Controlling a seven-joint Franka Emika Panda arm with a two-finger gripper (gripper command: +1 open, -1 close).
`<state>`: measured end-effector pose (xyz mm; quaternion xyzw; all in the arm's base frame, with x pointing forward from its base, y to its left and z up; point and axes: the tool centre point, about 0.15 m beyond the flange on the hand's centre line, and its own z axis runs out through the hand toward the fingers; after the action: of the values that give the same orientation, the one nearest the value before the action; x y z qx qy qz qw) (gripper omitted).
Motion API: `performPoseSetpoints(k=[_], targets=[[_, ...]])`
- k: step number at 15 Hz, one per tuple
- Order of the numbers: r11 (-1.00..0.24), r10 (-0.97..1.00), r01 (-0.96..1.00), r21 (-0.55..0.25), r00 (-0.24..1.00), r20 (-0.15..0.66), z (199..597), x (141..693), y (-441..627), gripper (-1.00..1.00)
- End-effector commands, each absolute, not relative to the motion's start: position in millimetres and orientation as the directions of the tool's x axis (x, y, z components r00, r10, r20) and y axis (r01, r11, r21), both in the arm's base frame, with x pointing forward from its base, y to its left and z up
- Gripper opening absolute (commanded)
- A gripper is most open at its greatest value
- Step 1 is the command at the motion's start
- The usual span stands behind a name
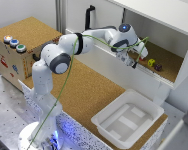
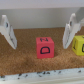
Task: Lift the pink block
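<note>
The pink block [image 2: 45,47], a small pinkish-red cube with a dark letter on its face, rests on the cork floor of the shelf [image 1: 170,64]. In the wrist view my gripper [image 2: 39,45] is open, with one white finger [image 2: 8,33] on each side of the block and a gap between each finger and the cube. In the exterior view my gripper [image 1: 132,59] reaches into the shelf opening, and a bit of the pink block shows just below my fingers there.
A yellow-green cube [image 1: 151,62] [image 2: 78,44] sits close beside one finger, with a dark purple cube [image 1: 158,66] just past it. The shelf's white back wall stands behind the cubes. A white tray [image 1: 150,111] sits on the cork table below. A box with coloured buttons [image 1: 14,43] stands at the exterior view's left.
</note>
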<state>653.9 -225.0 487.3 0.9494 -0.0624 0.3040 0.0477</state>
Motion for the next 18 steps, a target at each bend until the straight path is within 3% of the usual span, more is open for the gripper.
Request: performPoseSetpoints(k=[1,7,8,18], targets=[[-0.988,-0.084,-0.137,0.067,0.852,0.517,478.7,688.3,-234.7,1.00],[-0.996,-0.068,-0.092,0.022,0.864,0.500,468.8,702.0,-238.3,1.00],[-0.997,-0.056,-0.071,0.012,0.864,0.500,468.3,704.1,-234.5,-1.00],[-0.996,-0.044,-0.077,0.039,0.840,0.540,460.8,715.3,-247.7,-1.00]])
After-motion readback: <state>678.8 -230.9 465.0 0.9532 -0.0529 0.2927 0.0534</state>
